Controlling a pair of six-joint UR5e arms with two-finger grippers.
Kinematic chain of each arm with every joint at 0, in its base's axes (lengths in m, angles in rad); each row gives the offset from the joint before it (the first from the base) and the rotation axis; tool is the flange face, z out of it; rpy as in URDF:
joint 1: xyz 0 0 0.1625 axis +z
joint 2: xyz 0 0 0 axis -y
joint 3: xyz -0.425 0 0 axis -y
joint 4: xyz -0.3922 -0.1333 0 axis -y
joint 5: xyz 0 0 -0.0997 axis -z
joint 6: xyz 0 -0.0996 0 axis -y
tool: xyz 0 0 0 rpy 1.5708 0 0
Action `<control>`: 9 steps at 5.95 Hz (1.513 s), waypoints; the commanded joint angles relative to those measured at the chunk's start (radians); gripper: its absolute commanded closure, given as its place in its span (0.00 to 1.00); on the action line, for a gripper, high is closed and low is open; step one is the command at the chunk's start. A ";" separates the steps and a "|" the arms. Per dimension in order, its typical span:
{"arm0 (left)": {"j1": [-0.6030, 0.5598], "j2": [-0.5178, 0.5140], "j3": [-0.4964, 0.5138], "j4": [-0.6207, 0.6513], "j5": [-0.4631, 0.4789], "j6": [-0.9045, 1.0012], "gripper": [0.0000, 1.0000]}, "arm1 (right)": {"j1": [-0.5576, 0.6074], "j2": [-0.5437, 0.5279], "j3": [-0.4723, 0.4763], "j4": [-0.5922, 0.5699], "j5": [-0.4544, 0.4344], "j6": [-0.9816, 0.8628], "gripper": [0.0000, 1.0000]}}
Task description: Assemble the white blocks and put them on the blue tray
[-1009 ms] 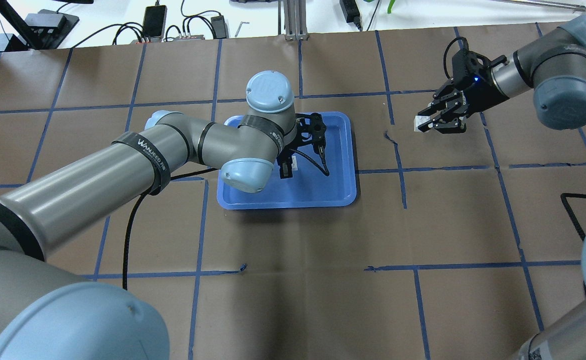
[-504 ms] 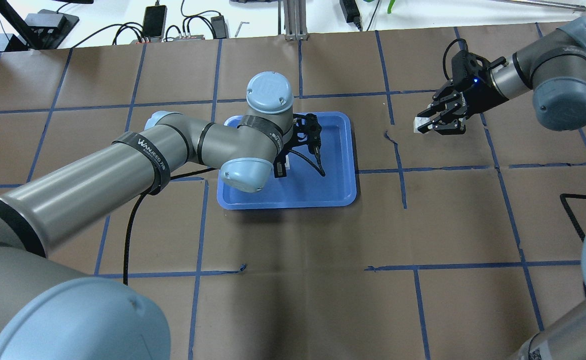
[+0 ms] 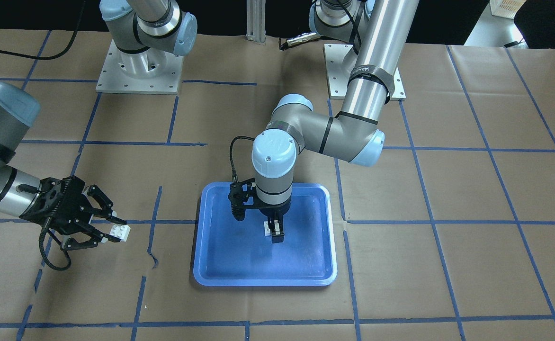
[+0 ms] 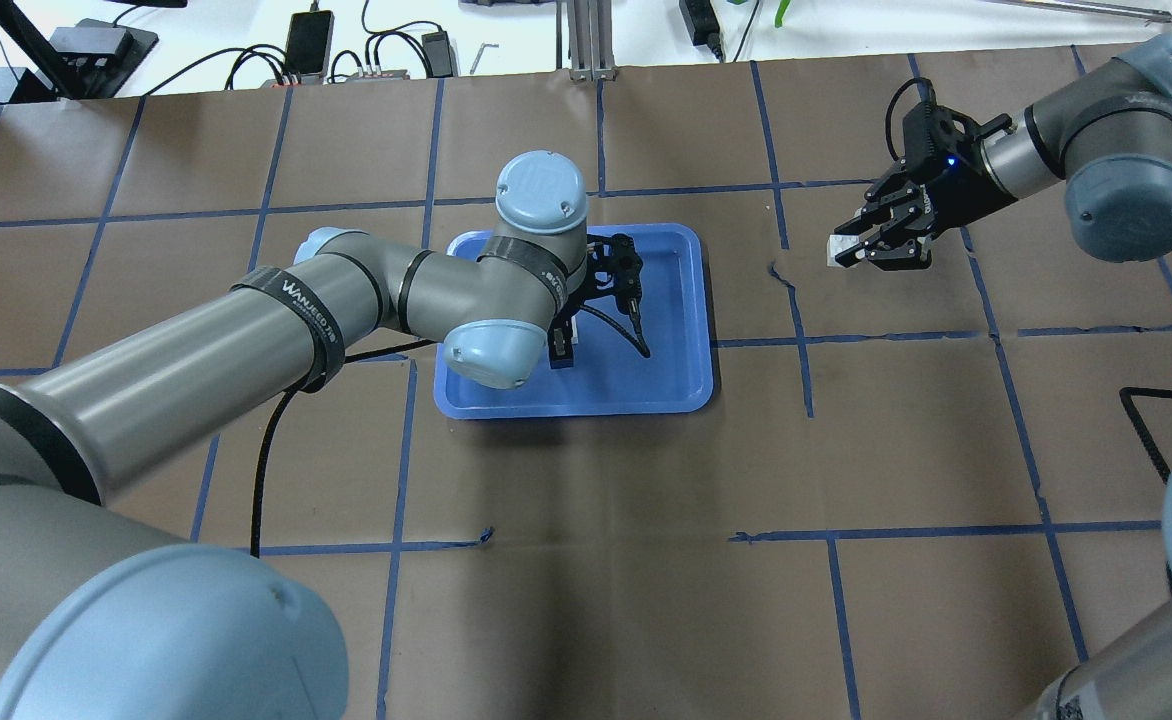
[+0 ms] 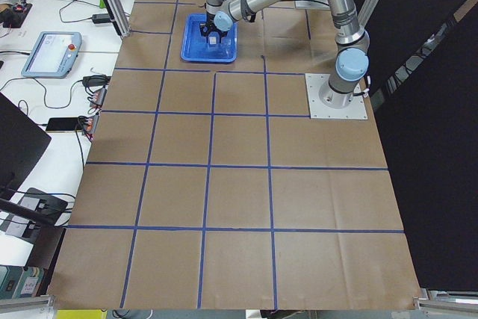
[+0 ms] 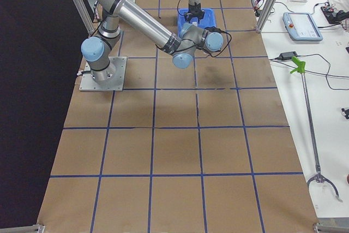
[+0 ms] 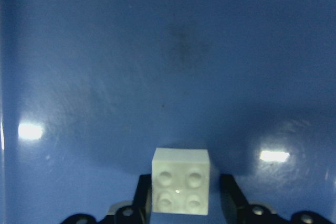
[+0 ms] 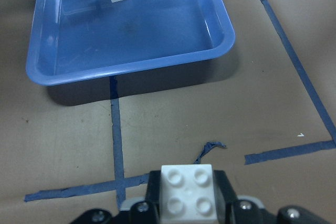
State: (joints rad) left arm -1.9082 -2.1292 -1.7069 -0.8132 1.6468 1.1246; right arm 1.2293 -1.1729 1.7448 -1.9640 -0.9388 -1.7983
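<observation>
The blue tray (image 3: 263, 283) lies mid-table; it also shows in the overhead view (image 4: 686, 400) and the right wrist view (image 8: 131, 69). My left gripper (image 3: 273, 233) points down over the tray and is opening around a white block (image 3: 268, 228), studs up, on the tray floor; the left wrist view shows this block (image 7: 181, 182) between the fingers. My right gripper (image 4: 851, 250) is off to the tray's right in the overhead view, low over the paper, shut on the second white block (image 4: 837, 248). That block also shows in the right wrist view (image 8: 187, 192) and the front-facing view (image 3: 119, 232).
Brown paper with a blue tape grid covers the table. A torn tape end (image 8: 210, 148) lies between the right gripper and the tray. My left arm's wrist joint (image 4: 491, 350) overhangs the tray's left part. Cables and devices (image 4: 306, 45) lie along the far edge.
My left gripper has moved a little left and toward the robot over the tray, and is letting go of its white block. The right gripper has barely shifted and still holds its block.
</observation>
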 commanded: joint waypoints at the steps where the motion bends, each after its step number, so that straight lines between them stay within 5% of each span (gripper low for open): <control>1: 0.012 0.035 0.036 -0.068 0.004 -0.002 0.02 | 0.002 -0.001 -0.001 -0.001 0.000 -0.001 0.62; 5: 0.159 0.328 0.162 -0.586 -0.002 -0.080 0.01 | 0.123 0.005 0.036 -0.111 0.003 0.007 0.62; 9: 0.314 0.543 0.165 -0.771 -0.004 -0.404 0.02 | 0.369 0.076 0.047 -0.408 0.005 0.306 0.62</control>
State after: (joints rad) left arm -1.6179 -1.6302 -1.5407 -1.5569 1.6419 0.8301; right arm 1.5415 -1.1313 1.7913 -2.2697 -0.9333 -1.5931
